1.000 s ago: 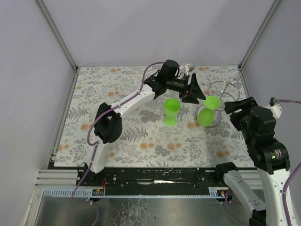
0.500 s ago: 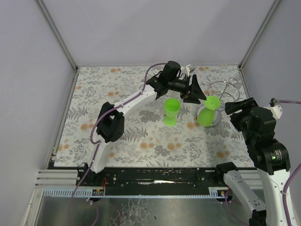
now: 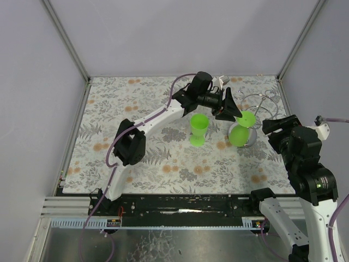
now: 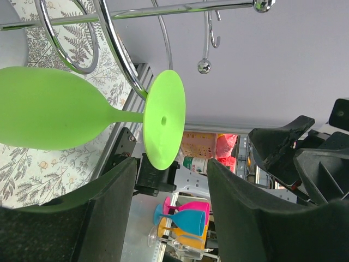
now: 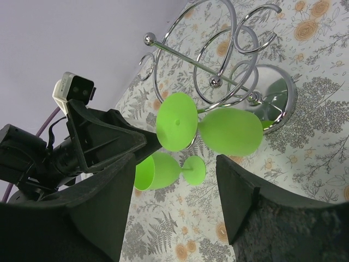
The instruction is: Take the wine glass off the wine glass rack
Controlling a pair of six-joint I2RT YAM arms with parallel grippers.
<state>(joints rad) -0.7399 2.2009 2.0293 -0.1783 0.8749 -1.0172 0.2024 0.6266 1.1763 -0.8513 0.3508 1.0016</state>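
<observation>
A green wine glass (image 3: 240, 134) hangs upside down on the silver wire wine glass rack (image 3: 264, 102), with its round foot (image 3: 246, 117) uppermost. In the left wrist view the bowl (image 4: 49, 109) lies to the left and the foot disc (image 4: 163, 125) faces me. My left gripper (image 3: 235, 111) is open, and the foot's lower edge reaches just between its fingertips (image 4: 172, 164) without touching them. My right gripper (image 3: 274, 124) is open and empty, hovering right of the rack. From its view (image 5: 174, 164) I see the hanging glass (image 5: 229, 131) and the rack (image 5: 182, 59).
A second green wine glass (image 3: 198, 129) stands upright on the floral tabletop (image 3: 136, 98), just left of the rack and below my left arm. Enclosure walls and posts ring the table. Pink, blue and orange glasses (image 4: 188, 215) sit off the table.
My left gripper has moved right, closer to the hanging glass's foot, and its jaws have narrowed slightly. The right arm has hardly shifted.
</observation>
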